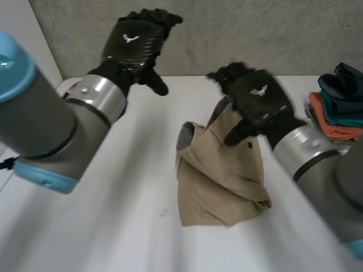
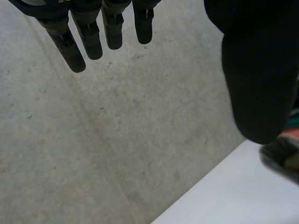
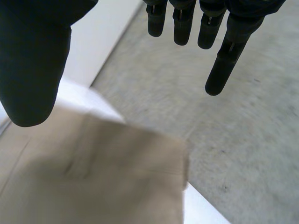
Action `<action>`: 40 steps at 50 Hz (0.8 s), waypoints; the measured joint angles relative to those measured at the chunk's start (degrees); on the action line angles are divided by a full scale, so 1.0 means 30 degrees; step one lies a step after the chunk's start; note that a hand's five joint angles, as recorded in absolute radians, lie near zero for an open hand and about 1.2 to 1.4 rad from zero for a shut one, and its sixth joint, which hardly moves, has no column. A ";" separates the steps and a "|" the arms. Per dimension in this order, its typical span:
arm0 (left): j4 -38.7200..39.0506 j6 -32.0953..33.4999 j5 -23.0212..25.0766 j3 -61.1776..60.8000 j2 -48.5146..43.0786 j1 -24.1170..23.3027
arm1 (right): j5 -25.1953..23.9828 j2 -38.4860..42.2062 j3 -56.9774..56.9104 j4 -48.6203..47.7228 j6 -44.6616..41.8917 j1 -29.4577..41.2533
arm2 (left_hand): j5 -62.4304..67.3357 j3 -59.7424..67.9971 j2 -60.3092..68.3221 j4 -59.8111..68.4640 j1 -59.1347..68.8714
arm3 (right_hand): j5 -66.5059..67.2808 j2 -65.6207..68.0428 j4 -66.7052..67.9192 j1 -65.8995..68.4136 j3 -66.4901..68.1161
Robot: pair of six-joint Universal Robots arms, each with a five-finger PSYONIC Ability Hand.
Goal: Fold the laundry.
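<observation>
Two hands hang spread and empty. The right hand (image 1: 258,99) hovers over the far edge of the crumpled tan garment (image 1: 218,181), which runs toward six o'clock on the tabletop (image 1: 125,215); the left hand (image 1: 136,42) is well apart at ten o'clock, so the right is nearer.

We're seeing left arm (image 1: 51,124) & right arm (image 1: 340,181) wearing grey shells w/ light-blue caps (image 1: 45,174), silver wrist cuffs (image 1: 102,96). On left hand (image 1: 136,42) & right hand (image 1: 258,99) we're noting black woven backs, each carrying a small white bird-like logo (image 1: 131,38); fingers (image 2: 70,49) black.
</observation>
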 measured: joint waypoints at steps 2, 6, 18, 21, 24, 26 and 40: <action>-0.0083 -0.0110 -0.0170 0.0764 -0.0660 -0.0472 | -0.0130 -0.0210 -0.0415 0.0712 0.1333 -0.0669 | 0.0000 0.0000 0.0000 0.0002 0.0000 | 0.0000 0.0000 0.0000 0.0000 0.0000; -0.1008 -0.0208 -0.0502 0.2910 -0.2943 -0.1955 | -0.0135 0.0536 -0.1869 0.3155 0.2892 -0.2085 | 0.0000 0.0000 0.0000 0.0000 0.0000 | 0.0008 0.0000 0.0000 0.0000 0.0000; -0.5685 0.0018 -0.1209 0.7582 -0.9708 -0.3947 | 0.1396 0.5507 -0.4498 0.7544 0.2461 -0.3141 | 0.0000 0.0000 0.0000 0.0000 0.0000 | 0.0003 0.0000 0.0000 0.0000 0.0000; -0.6441 0.0433 -0.2244 0.7803 -1.0670 -0.4005 | 0.1081 0.6515 -0.4396 0.7486 0.2275 -0.3020 | 0.0000 0.0000 0.0000 0.0000 0.0000 | 0.0002 0.0000 0.0000 0.0000 0.0000; -0.7114 0.1254 -0.3747 0.7723 -1.1290 -0.4010 | 0.0740 0.7496 -0.4335 0.7345 0.2000 -0.2942 | 0.0000 0.0000 0.0000 0.0000 0.0000 | 0.0003 0.0000 0.0000 0.0000 0.0000; -0.7565 0.1924 -0.4747 0.7543 -1.1528 -0.4038 | 0.0596 0.8172 -0.4334 0.7207 0.1722 -0.2905 | 0.0000 0.0000 0.0000 -0.0002 0.0000 | 0.0014 0.0000 0.0000 0.0000 0.0000; -0.8974 0.3935 -0.5743 0.6426 -0.9187 -0.4564 | 0.1790 0.7427 -0.3884 0.5651 -0.1803 -0.2693 | -0.0012 -0.0002 0.0000 0.0012 -0.0456 | -0.0003 -0.0380 0.0002 -0.0244 -0.0191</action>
